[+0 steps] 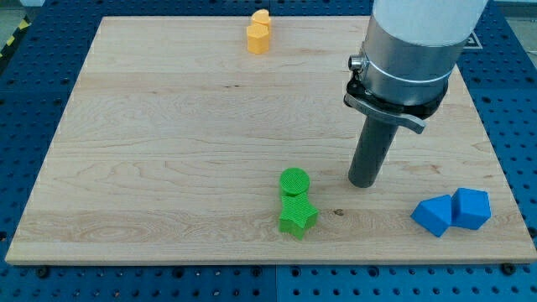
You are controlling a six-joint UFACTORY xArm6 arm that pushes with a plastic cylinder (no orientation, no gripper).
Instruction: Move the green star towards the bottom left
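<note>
The green star (298,217) lies on the wooden board (168,151) near the view's bottom, right of centre. A green round block (294,181) touches it just above. My tip (364,182) rests on the board to the right of the green round block, apart from it, and up and right of the star. The rod hangs from a silver and white arm body at the view's top right.
Two yellow blocks (258,32) sit together at the board's top edge. Two blue blocks (453,211) sit side by side at the bottom right corner. A blue perforated table (25,101) surrounds the board.
</note>
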